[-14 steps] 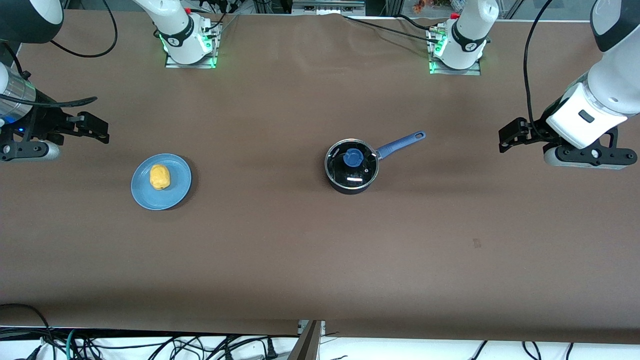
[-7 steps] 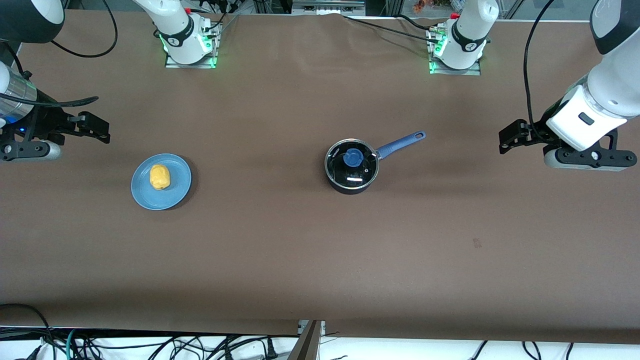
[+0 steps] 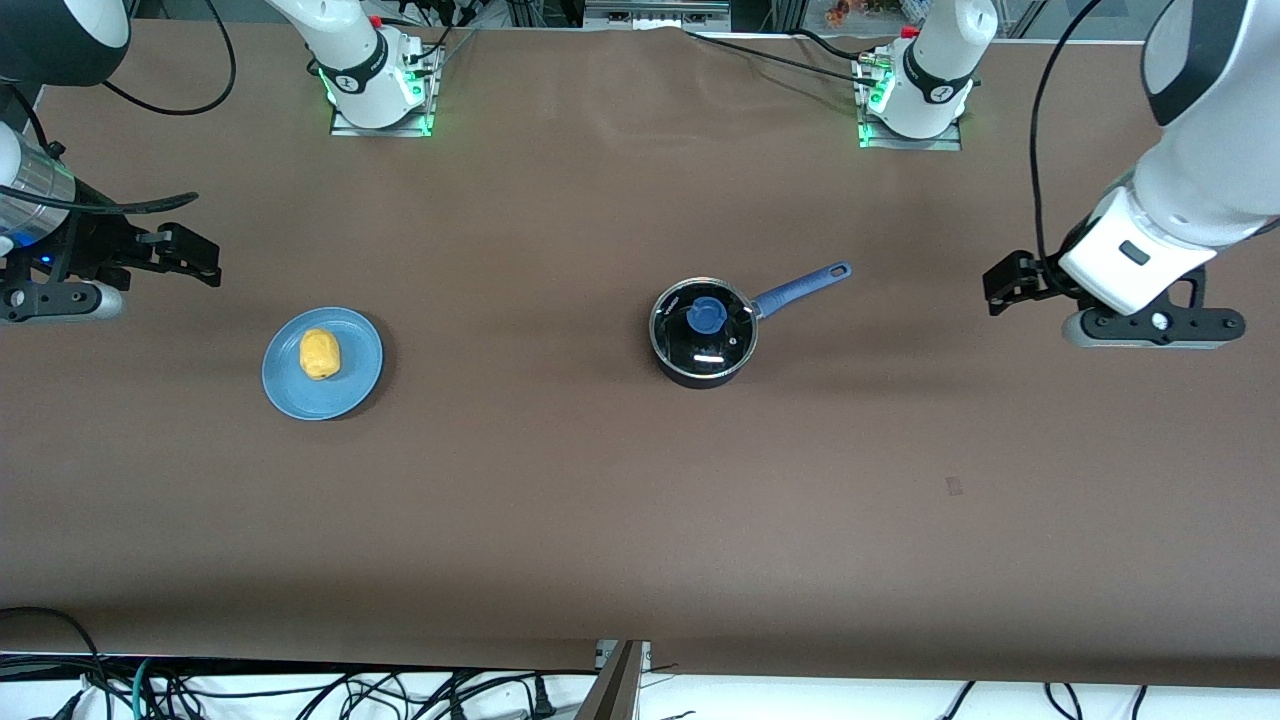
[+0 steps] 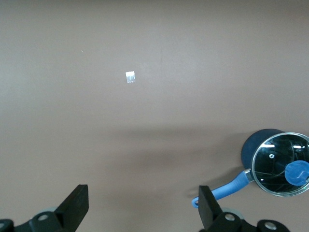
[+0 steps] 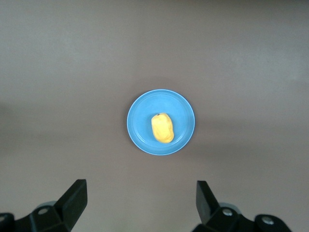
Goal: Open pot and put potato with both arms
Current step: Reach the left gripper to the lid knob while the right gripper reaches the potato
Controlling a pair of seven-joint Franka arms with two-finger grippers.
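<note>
Sitting mid-table, the black round saucepan (image 3: 703, 340) keeps its glass lid (image 3: 702, 328) on, the lumpy yellow potato (image 3: 320, 354) rests on a flat blue plate (image 3: 362, 378), and left gripper (image 3: 1003, 281) and right gripper (image 3: 192, 257) hover wide-jawed, empty, above opposite table ends.

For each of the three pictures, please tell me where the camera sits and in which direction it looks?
Front view: high across the table, facing the robots; it shows both arms, the left gripper, the right gripper, the pot and the potato on the blue plate.
Left wrist view: on the left arm, looking down past its open fingertips at bare table and the pot.
Right wrist view: on the right arm, looking down past its open fingertips at the potato.
Shared: front and left wrist views both show the pot.
</note>
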